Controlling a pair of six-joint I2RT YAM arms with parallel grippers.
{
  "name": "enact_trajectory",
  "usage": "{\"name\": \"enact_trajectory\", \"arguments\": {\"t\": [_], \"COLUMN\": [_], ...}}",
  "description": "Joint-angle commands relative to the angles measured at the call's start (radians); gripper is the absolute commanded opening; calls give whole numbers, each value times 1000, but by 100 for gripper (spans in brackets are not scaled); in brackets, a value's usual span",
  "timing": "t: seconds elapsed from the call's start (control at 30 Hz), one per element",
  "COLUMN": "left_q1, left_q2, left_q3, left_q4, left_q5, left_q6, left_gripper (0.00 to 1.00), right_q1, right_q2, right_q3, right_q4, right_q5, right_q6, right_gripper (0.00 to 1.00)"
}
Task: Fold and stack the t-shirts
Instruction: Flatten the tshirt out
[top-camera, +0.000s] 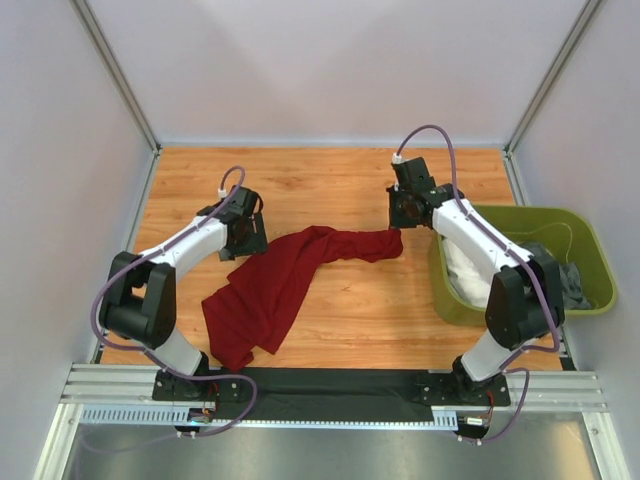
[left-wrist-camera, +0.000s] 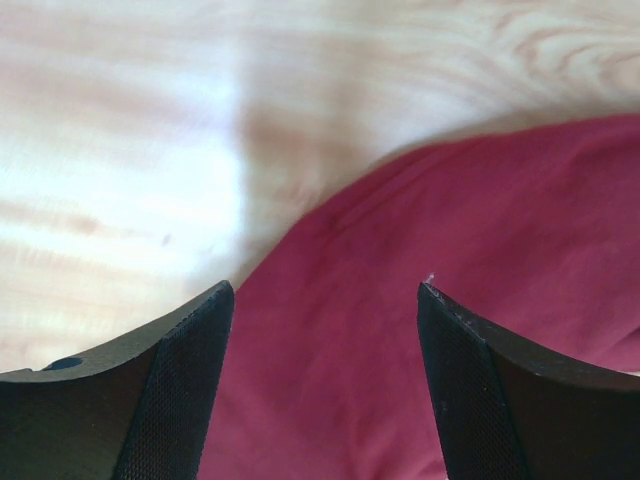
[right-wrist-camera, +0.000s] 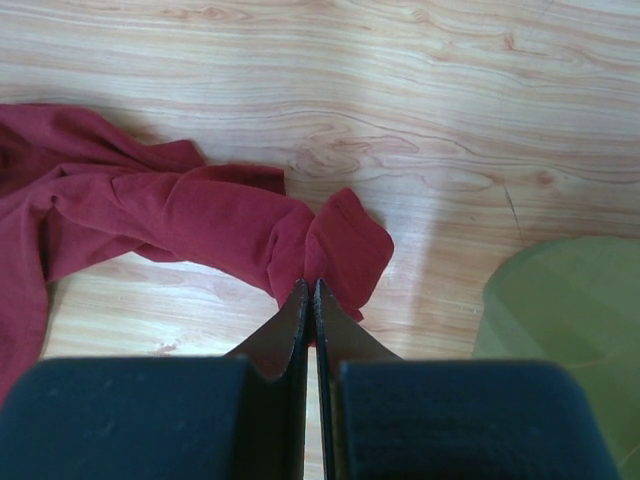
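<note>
Lower centre of the table: red shirt (top-camera: 265, 290) lies crumpled. It looks soft and light and will likely drag and bunch. Left gripper (left-wrist-camera: 325, 290) jaws spread over its upper-left edge. Right gripper (right-wrist-camera: 310, 285) clamped on its right end. Best grab corners.

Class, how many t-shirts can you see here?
3: red shirt on the table; white shirt and grey shirt in the tub. Others may be hidden beneath them.
</note>
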Motion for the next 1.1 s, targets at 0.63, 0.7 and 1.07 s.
{"name": "enact_trajectory", "arguments": {"t": [0.63, 0.7, 1.07], "left_q1": [179, 207, 303], "left_q2": [-285, -319, -324], "left_q3": [-244, -269, -371], "left_q4": [-74, -51, 55], "left_q5": [114, 130, 165], "left_q6": [-153, -179, -222], "left_gripper": [79, 77, 47], "right_q1": [6, 6, 4], "right_q2": [110, 110, 109], "right_q3": [130, 128, 130], "right_q4": [-18, -17, -24], "right_q5": [62, 59, 57], "right_q6": [-5, -8, -25], "right_gripper": [0, 0, 0]}}
